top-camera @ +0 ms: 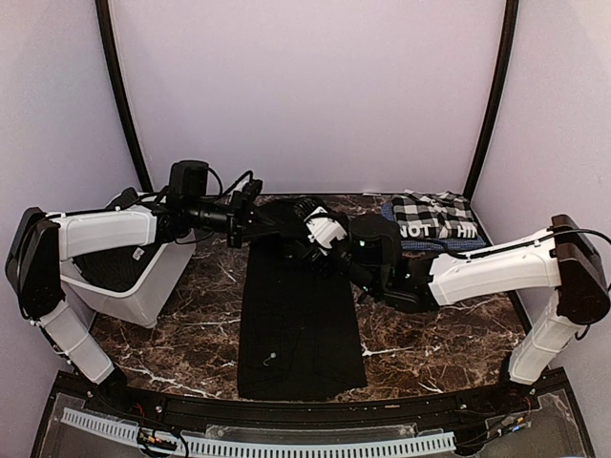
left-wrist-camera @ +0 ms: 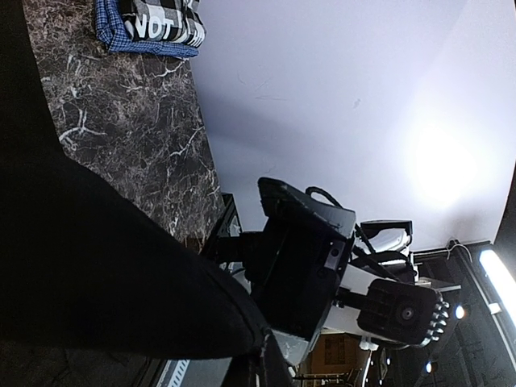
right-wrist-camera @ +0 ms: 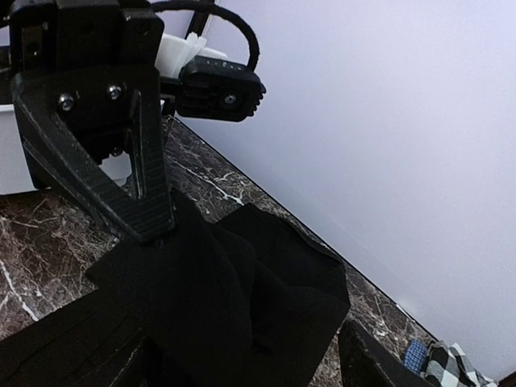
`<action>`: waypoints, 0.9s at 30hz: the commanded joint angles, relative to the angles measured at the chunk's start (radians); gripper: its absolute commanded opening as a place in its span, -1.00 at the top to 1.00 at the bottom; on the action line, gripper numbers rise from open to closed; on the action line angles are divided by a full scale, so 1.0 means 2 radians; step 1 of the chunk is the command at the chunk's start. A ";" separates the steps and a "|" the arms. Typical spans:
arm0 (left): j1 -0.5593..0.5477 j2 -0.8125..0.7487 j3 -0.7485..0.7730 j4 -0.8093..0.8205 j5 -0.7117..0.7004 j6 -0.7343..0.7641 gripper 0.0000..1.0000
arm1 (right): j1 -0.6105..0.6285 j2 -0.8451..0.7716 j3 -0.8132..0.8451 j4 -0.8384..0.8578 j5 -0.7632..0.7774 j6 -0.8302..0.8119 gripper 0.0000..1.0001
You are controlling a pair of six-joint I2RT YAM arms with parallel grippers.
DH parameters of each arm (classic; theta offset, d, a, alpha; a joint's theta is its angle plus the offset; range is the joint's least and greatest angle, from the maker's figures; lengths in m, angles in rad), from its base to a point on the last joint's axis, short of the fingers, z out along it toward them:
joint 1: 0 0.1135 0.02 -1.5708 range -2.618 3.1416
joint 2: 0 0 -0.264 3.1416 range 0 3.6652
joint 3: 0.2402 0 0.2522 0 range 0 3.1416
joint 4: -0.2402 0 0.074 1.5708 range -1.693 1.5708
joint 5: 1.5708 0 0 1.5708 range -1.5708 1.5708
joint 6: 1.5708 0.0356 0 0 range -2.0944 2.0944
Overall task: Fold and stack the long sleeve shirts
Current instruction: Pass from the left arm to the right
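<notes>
Left gripper (right-wrist-camera: 153,230): closed on the upper end of the black shirt (top-camera: 301,324), with cloth pinched between its fingers, upper centre of the overhead view.
Right gripper (right-wrist-camera: 234,322): jaws apart, one on either side of a bunched fold of the same shirt, just beside the other gripper; no pinch visible.
Table (top-camera: 430,334): dark marble surface under the shirts and the bin.
Black shirt: long narrow strip down the centre of the overhead frame, flat at its lower end, raised and crumpled at its upper end.
Bin (top-camera: 143,286): white, left of centre, beside the strip's upper left; dark contents too unclear to name.
Checked shirt (top-camera: 434,218): folded, upper right of the frame, lettering showing, well apart from the strip.
Step in hand: judged to be securing the strip's upper end for a crosswise fold.
Next move: probably calls for the right jaws to close on the cloth. Both arms would then carry the upper edge level toward the lower end, keeping the edges aligned. Stacking with the checked shirt would follow.
</notes>
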State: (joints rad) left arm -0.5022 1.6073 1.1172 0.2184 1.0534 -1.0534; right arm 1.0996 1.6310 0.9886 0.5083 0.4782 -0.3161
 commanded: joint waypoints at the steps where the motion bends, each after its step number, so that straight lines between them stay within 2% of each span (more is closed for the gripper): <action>1: 0.001 -0.003 -0.007 -0.012 0.002 0.014 1.00 | 0.005 0.008 0.024 0.004 -0.021 -0.004 -0.38; 8: 0.001 0.002 -0.004 -0.014 0.003 0.017 1.00 | 0.006 0.023 0.041 -0.011 -0.036 -0.008 -0.06; 14: 0.001 0.007 -0.003 -0.015 0.004 0.020 1.00 | 0.007 0.029 0.050 -0.017 -0.047 -0.005 0.12; 16: 0.001 0.009 -0.001 -0.015 0.005 0.021 1.00 | 0.007 0.034 0.056 -0.022 -0.048 -0.006 0.33; 19: 0.001 0.010 0.003 -0.017 0.006 0.025 1.00 | 0.007 0.030 0.057 -0.028 -0.051 0.002 0.83; 20: 0.001 0.009 0.005 -0.022 0.005 0.030 0.96 | 0.007 0.027 0.055 -0.030 -0.052 0.008 0.98; 21: 0.001 0.008 0.008 -0.025 0.002 0.033 0.92 | 0.006 0.022 0.053 -0.036 -0.052 0.014 1.00; 23: 0.001 0.004 0.017 -0.041 -0.005 0.055 0.71 | 0.006 0.005 0.045 -0.049 -0.051 0.027 1.00; 25: 0.003 -0.002 0.030 -0.067 -0.021 0.079 0.39 | 0.005 -0.017 0.036 -0.067 -0.040 0.043 1.00; 27: 0.006 -0.007 0.046 -0.096 -0.041 0.103 0.20 | 0.004 -0.043 0.031 -0.099 -0.021 0.059 1.00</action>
State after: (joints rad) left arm -0.5014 1.6348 1.1393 0.1272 1.0290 -0.9627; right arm 1.1069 1.6646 1.0668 0.3836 0.3824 -0.2756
